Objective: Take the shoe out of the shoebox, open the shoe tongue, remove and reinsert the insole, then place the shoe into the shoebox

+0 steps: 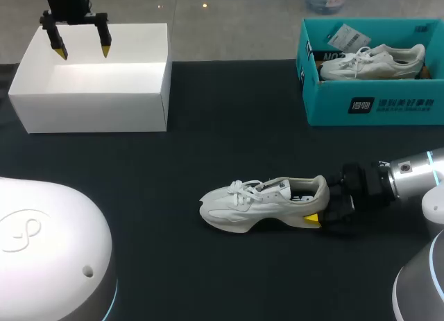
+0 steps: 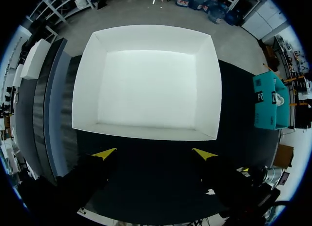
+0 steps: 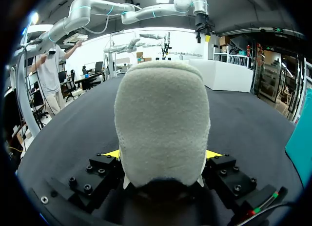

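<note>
Closest in the head view, at the lower left, sits a rounded white robot housing (image 1: 41,245). Behind it, at the far left of the black table cover (image 1: 208,148), stands the white shoebox (image 1: 90,102), lidless and with nothing inside, as the left wrist view shows. The left gripper (image 1: 84,54) hangs over the box's back left part, its fingers spread wide and holding nothing. Near the middle of the table the shoe (image 1: 260,203), a white sneaker, rests on its sole, well apart from the box, toe toward the left and laces tied. At its heel is the right gripper (image 1: 319,209); the right wrist view shows a yellow tip pressed against either side of the heel, so I judge it clamped on the shoe. At the far right a teal box (image 1: 374,106) holds a second sneaker (image 1: 371,61). Taking the shoe out looks done, and returning it to the box is clearly left. Whether the tongue has been opened or the insole handled cannot be told; the collar opening is too small to read.
</note>
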{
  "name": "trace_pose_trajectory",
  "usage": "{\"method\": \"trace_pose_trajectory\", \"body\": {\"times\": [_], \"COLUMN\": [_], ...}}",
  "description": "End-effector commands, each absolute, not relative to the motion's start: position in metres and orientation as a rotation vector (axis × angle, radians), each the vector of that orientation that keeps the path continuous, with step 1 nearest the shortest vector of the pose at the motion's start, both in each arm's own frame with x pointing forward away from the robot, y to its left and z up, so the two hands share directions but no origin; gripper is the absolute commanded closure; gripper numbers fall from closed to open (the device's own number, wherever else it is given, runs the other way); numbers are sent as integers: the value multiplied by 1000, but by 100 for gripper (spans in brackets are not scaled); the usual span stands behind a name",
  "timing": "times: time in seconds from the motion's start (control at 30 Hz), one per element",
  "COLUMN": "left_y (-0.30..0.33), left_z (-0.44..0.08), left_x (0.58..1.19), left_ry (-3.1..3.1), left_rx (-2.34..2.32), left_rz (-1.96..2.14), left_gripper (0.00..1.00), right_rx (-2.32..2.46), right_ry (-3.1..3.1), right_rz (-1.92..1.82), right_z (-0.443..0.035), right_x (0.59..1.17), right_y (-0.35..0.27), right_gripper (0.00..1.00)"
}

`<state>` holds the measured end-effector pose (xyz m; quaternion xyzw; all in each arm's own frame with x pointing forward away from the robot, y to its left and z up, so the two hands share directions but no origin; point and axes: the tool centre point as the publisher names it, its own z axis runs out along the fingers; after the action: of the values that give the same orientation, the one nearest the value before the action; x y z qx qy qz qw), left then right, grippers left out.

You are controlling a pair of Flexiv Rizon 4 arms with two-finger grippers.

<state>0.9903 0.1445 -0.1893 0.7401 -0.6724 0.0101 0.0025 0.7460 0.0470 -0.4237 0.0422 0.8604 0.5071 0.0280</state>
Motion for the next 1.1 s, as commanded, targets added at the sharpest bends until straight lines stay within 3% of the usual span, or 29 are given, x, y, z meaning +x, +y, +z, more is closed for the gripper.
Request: {"method": "trace_pose_trajectory", "body": {"times": [0.03, 0.57, 1.1], "left_y": [147, 136, 29], "left_z": [-183, -179, -206], "left_x": [955, 916, 844], "left_ry": [-2119, -2041, -1997], "left_rx": [2385, 2472, 2402], "left_rz": [123, 109, 37], "left_gripper": [0, 0, 0], "right_rx": [132, 132, 132], "right_ry": [2659, 2659, 2659], "right_rz": [1559, 1559, 1559], "right_z": [-424, -424, -424], "right_x": [746, 746, 746], "right_y": [49, 49, 49], "right_gripper": [100, 100, 100]}}
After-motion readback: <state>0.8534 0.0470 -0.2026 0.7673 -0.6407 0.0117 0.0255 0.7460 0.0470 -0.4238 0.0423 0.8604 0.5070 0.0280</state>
